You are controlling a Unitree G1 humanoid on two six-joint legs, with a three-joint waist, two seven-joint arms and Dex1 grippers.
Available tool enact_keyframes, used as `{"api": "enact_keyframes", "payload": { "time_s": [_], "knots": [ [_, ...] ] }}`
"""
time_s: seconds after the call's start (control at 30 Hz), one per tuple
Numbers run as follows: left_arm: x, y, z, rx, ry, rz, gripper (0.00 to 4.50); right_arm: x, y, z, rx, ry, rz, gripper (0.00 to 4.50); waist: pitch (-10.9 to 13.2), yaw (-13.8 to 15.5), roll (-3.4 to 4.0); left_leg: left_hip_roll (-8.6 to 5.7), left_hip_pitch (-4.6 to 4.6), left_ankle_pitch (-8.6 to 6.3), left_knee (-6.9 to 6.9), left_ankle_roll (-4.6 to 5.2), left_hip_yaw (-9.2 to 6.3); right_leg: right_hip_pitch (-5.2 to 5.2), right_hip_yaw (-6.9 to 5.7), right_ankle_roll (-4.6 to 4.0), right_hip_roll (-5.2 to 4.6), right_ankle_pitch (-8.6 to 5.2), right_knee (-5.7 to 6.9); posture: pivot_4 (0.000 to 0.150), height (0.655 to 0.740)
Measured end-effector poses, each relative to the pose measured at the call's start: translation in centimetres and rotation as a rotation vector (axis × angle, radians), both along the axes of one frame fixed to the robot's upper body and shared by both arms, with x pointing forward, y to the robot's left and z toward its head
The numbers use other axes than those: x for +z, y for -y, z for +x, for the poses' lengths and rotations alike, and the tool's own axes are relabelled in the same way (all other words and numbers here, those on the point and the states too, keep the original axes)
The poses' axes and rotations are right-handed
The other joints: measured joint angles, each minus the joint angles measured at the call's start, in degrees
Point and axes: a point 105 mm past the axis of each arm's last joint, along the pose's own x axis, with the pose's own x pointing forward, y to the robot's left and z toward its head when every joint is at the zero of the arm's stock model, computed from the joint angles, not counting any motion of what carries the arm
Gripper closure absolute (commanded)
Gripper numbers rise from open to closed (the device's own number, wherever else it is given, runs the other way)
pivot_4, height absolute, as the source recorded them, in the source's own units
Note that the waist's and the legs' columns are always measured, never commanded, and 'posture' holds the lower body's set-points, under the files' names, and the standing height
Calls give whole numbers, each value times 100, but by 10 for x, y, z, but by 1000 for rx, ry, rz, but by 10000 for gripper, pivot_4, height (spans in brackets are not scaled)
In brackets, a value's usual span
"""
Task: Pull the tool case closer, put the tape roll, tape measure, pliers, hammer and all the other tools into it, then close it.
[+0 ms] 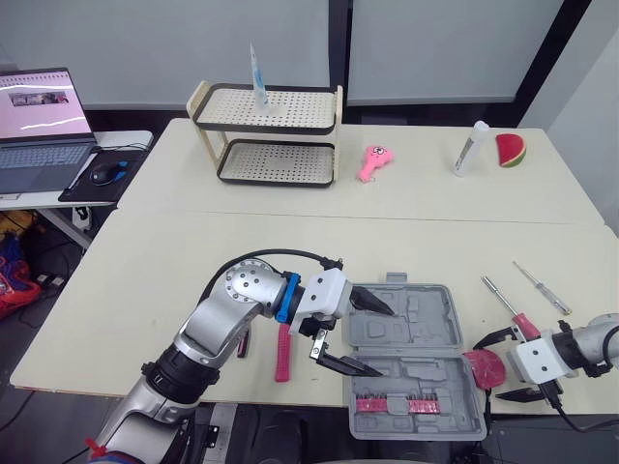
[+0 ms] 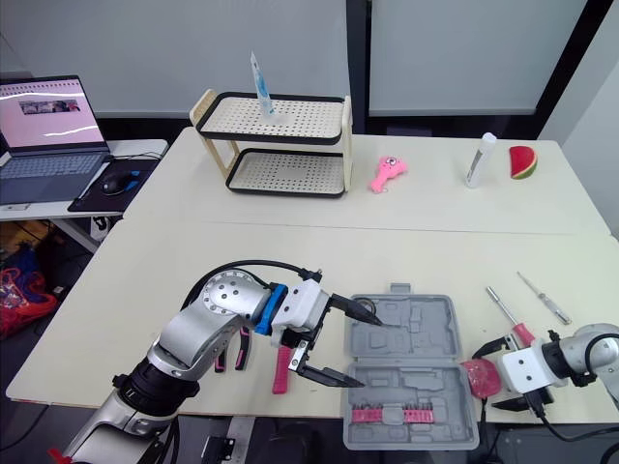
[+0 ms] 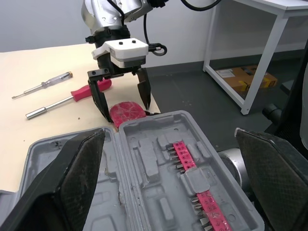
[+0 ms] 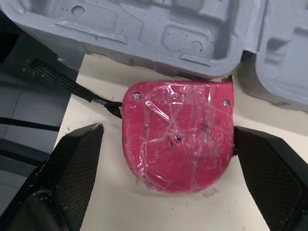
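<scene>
The grey tool case [image 1: 426, 333] lies open at the table's near edge, with a strip of pink bits [image 1: 397, 403] in its front half. My left gripper [image 1: 372, 338] is open, its fingers spread over the case's left side. To the right of the case lies the red tape measure [image 4: 178, 139], also seen from the head camera [image 1: 484, 368]. My right gripper [image 1: 505, 365] is open with a finger on either side of it. Two screwdrivers [image 1: 508, 304] [image 1: 542, 287] rest further right. A red-handled tool [image 1: 282, 353] and a darker one [image 1: 242, 343] lie left of the case.
At the back of the far table stands a two-tier rack [image 1: 271, 135]. A pink toy [image 1: 374, 161], a white bottle [image 1: 471, 148] and a watermelon-slice toy [image 1: 511, 150] sit nearby. A laptop [image 1: 39, 126] occupies a side desk on the left. The case overhangs the near table edge [image 1: 145, 379].
</scene>
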Motion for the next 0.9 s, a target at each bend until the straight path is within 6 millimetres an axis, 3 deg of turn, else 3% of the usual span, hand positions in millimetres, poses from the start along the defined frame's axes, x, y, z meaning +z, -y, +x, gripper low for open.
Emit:
{"api": "enact_keyframes", "payload": {
  "time_s": [0.23, 0.43, 0.73, 0.9],
  "knots": [
    [1, 2, -2, 2, 10, -5, 0, -2, 1, 8, 27, 7, -46, 251, 0, 1, 0, 0, -1, 0, 0, 0, -1, 0, -1, 0, 0, 0, 0, 1500, 7400],
    [0, 1, -2, 8, 7, -3, 0, -3, 1, 8, 13, -6, -39, 13764, 0, -3, 0, 0, 0, 0, 0, 0, 0, 0, 1, 0, 0, 0, 0, 1500, 7400],
    [0, 2, 3, 17, 14, -13, 0, -1, 8, 2, -83, -40, -12, 13746, 1, 17, 6, -2, -2, 0, 1, 0, 1, -1, -1, 0, -2, 0, 0, 1500, 7400],
    [3, -8, 23, 115, 28, -20, 0, 33, 24, 18, -244, 25, -51, 13746, 3, -11, 13, 3, -1, 0, 0, 0, 4, -4, 4, 0, 0, 0, 4, 1500, 7400]
  ]
}}
